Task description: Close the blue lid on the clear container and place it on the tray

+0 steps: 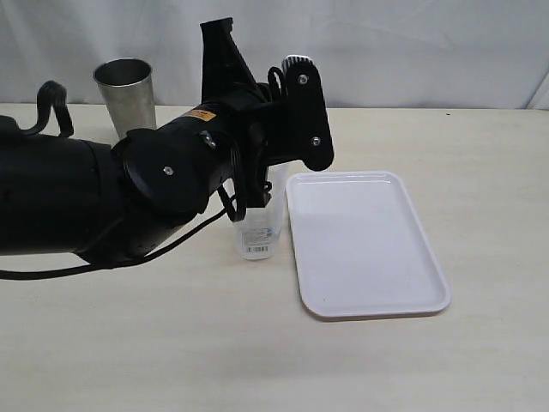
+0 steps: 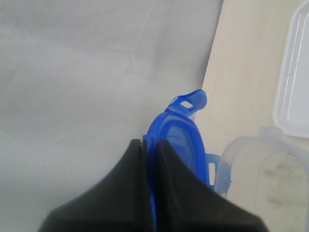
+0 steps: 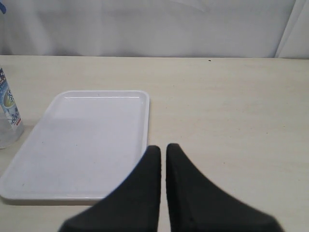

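My left gripper (image 2: 150,143) is shut on the blue lid (image 2: 179,136), pinching it edge-on, with one snap flap sticking up past the fingertips. The lid hangs just beside and above the open rim of the clear container (image 2: 251,145). In the exterior view the clear container (image 1: 257,233) stands upright just left of the white tray (image 1: 369,249), its top hidden behind my left arm; the lid is hidden there too. My right gripper (image 3: 163,148) is shut on nothing, hovering over the table by the tray (image 3: 87,140). The container (image 3: 7,116) shows at that view's edge.
A grey steel cup (image 1: 126,90) stands at the back left of the table. My bulky left arm (image 1: 129,189) covers the left middle of the exterior view. A white backdrop closes off the far table edge. The right arm is out of the exterior view.
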